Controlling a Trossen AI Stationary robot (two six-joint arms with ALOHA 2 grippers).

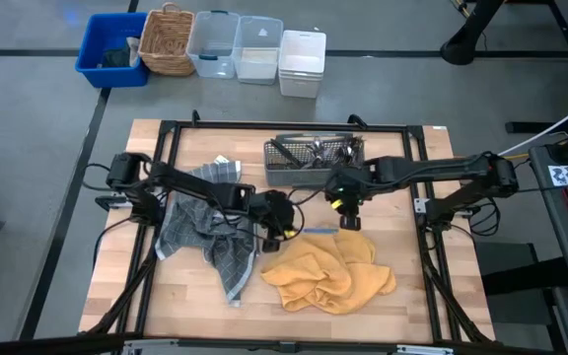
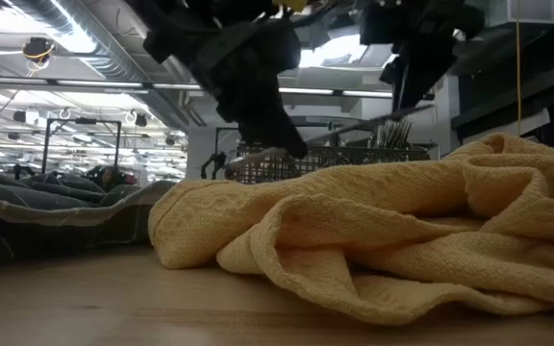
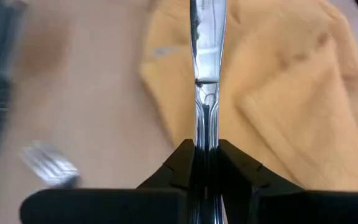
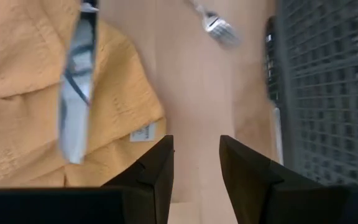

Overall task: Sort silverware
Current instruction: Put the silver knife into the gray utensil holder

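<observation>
My left gripper [image 1: 282, 219] is shut on a silver knife [image 3: 207, 56], which sticks out ahead of the fingers over the yellow towel [image 1: 328, 268]. The knife also shows in the right wrist view [image 4: 76, 106] and the low view [image 2: 354, 128]. My right gripper [image 4: 196, 168] is open and empty above bare table between the towel and the grey mesh caddy [image 1: 314, 160]. The caddy holds several pieces of silverware upright. A fork [image 4: 219, 26] lies flat on the wood near the caddy and shows in the left wrist view [image 3: 50, 167]. My left gripper pinches the knife's handle [image 3: 207, 127] between its two fingers. The knife runs along the fingers and out ahead of them, blade [image 3: 207, 31] foremost. It is lifted clear, above the yellow towel, pointing toward the table's right.
A grey checked towel [image 1: 203, 227] lies crumpled at the left of the table under the left arm. A black frame [image 1: 166, 158] runs round the tabletop. Bins and a basket [image 1: 166, 41] stand on the floor beyond the far edge.
</observation>
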